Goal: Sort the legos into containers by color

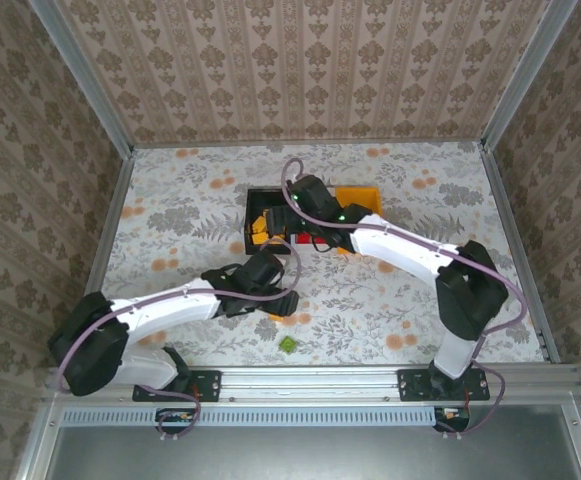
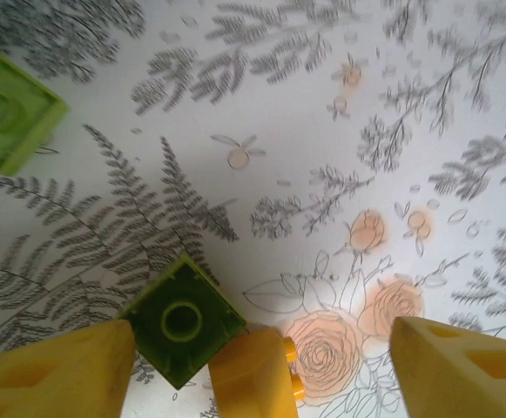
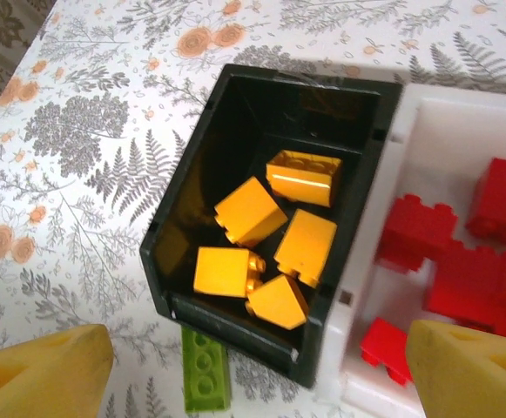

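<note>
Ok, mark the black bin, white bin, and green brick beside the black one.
black bin (image 3: 235, 331), right wrist view, near wall
white bin (image 3: 458, 122), right wrist view, bare far end
green brick (image 3: 205, 380), right wrist view, studded top

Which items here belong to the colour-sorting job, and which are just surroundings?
Job: black bin, white bin, orange-yellow bin, orange-yellow bricks, red bricks, loose green bricks.
Surroundings: floral tablecloth, wallpapered walls, aluminium frame.

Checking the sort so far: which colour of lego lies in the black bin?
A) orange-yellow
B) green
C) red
A: in the right wrist view, five orange-yellow bricks lie inside the black bin, while the red bricks sit in the white bin beside it.
</note>
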